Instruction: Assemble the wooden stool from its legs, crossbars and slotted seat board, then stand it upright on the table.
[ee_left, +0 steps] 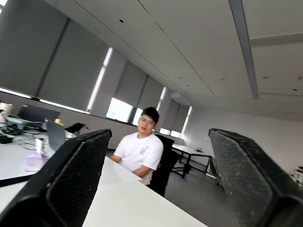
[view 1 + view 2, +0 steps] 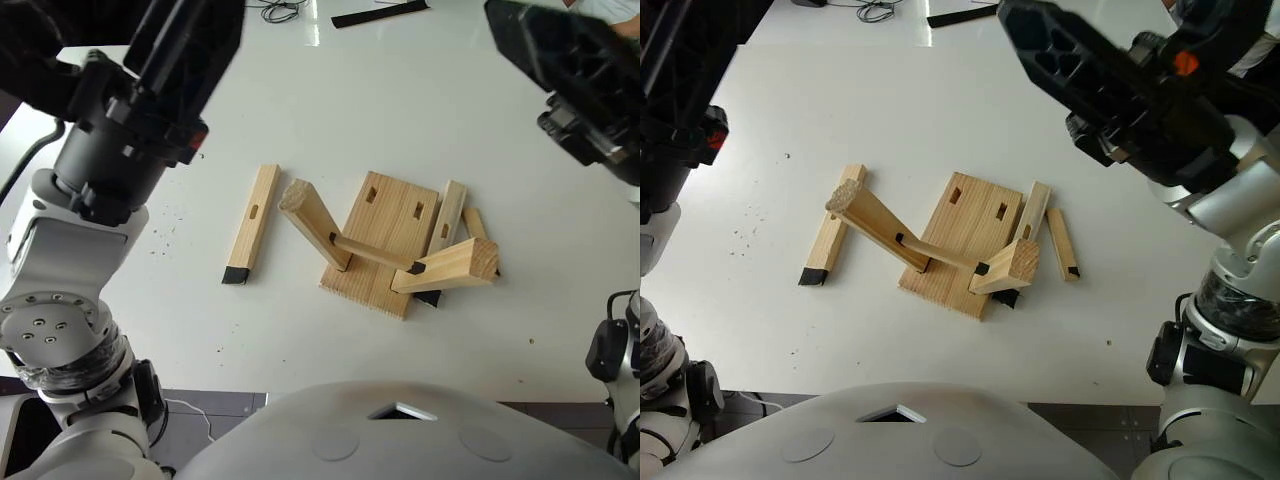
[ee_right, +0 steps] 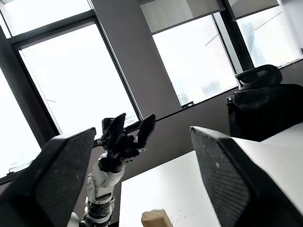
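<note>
We see the left gripper [image 1: 158, 135] and right gripper [image 3: 142, 132] spread, empty. The seat board [image 2: 385, 225] runs lengthwise roughly 1-to-7 o'clock; the parallel loose leg [image 2: 251, 225] points its black tip toward 7.

On the table [image 2: 420, 110] the seat board [image 2: 392, 215] lies under a frame of two legs and a crossbar [image 2: 372, 252], with a loose leg [image 2: 252, 235] left of it and another leg [image 2: 449, 212] and a short bar [image 2: 474, 225] right of it.

White worktop [image 2: 400, 110]. Near its centre the slotted seat board [image 2: 390, 222] lies flat, with a frame of two legs and a crossbar [image 2: 372, 252] standing in its slots. A loose leg [image 2: 252, 225] lies apart, toward the left edge. A second leg [image 2: 448, 215] and a short crossbar [image 2: 1061, 243] lie along the board's right side. A black strip [image 2: 380, 14] and a cable [image 2: 283, 10] lie at the far edge.
</note>
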